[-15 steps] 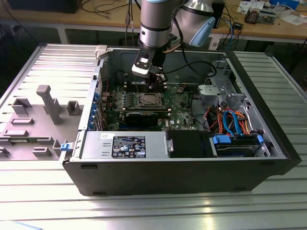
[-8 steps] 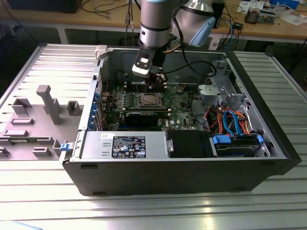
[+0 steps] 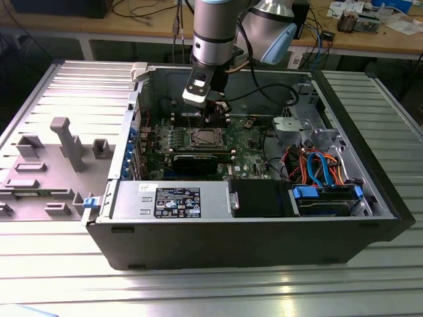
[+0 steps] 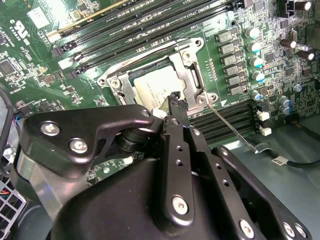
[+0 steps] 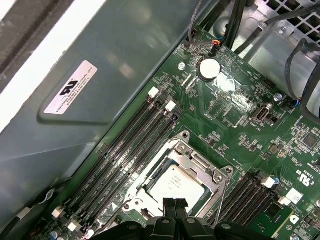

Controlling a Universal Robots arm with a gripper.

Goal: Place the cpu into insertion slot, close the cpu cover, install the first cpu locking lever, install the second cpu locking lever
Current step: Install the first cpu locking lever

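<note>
Hovering at the socket's edge with fingertips pressed together and empty, gripper [image 5: 172, 205]. Item: cpu [image 5: 175, 184], seated in insertion slot [image 5: 186, 141] beneath lowered cpu cover [image 5: 200, 162]. Step judged in hand: first locking lever [image 4: 227, 122], apparently unlatched and splayed outward, needing a firm push under its catch.

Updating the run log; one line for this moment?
cpu in insertion slot | cpu cover down | gripper over cover, fingers shut | one lever unlatched

In the second wrist view the gripper [image 4: 176, 104] hides part of the cpu [image 4: 152, 85] and cpu cover [image 4: 187, 70].
</note>
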